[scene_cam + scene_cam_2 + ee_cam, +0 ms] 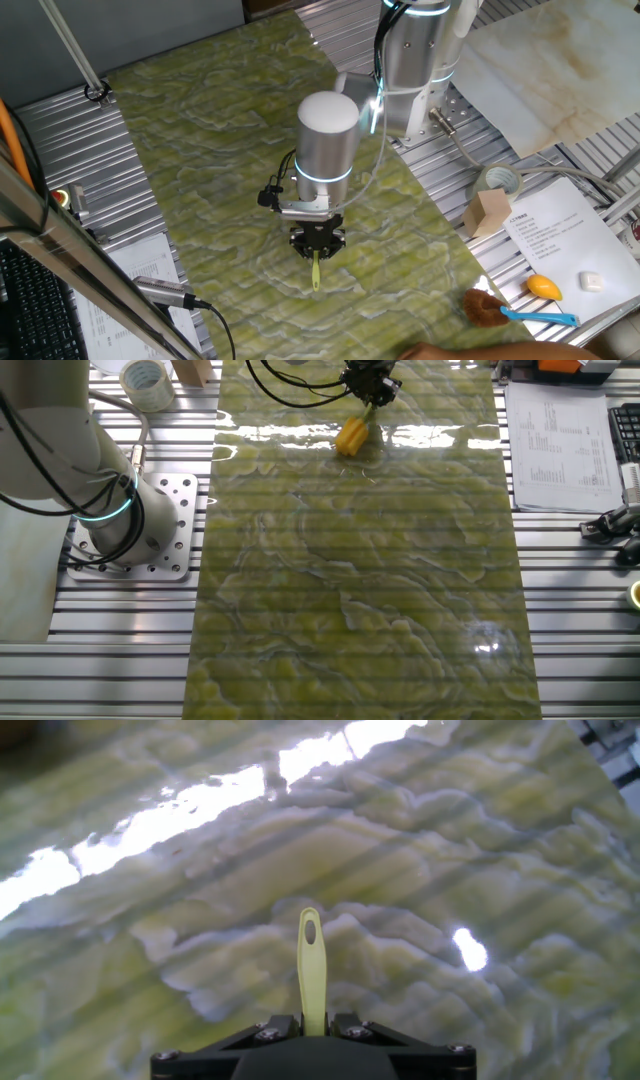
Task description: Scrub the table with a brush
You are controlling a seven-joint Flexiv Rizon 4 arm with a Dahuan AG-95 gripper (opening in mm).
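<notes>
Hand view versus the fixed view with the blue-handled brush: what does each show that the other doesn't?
Only the hand view shows up close the hanging hole at the end of the brush handle and how the handle runs out between the pincer fingers. Only that fixed view shows the arm above the pincer, the blue-handled brush, the tape roll and the printed sheet. Both show the pincer shut on the yellow-green handle over the table. The brush head is hidden in both.

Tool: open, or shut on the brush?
Shut on the brush: in the hand view the tool clamps the thin handle, and the yellow head is hidden.
</notes>
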